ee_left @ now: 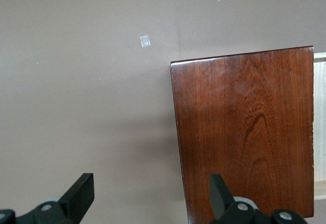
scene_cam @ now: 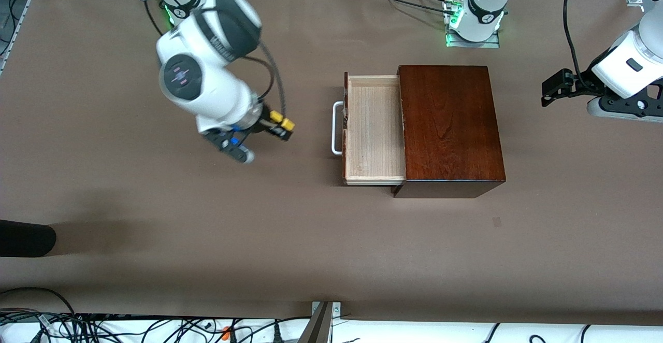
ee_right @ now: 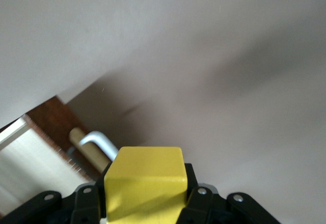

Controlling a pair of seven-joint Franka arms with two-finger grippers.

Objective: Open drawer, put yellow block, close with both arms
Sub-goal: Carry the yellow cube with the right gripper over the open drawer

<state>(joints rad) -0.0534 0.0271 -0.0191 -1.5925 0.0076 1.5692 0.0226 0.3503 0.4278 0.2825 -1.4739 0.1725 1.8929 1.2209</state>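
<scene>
The yellow block (scene_cam: 285, 121) is held clamped in the right gripper (scene_cam: 279, 125), above the tabletop (scene_cam: 155, 229) beside the white handle (scene_cam: 336, 128) of the pulled-out drawer (scene_cam: 375, 130). The grip seems shallow; the block could be dropped short of the tray. The left gripper (ee_left: 150, 196) waits spread wide over bare table beside the wooden box (scene_cam: 450, 125).

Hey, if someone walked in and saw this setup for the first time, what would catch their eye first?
Probably the yellow block clamped in the right gripper, up over bare table toward the right arm's end. Next, the glossy reddish-brown wooden box mid-table, its pale drawer pulled out and empty, white handle pointing toward the block. The left gripper waits open toward the left arm's end.
</scene>
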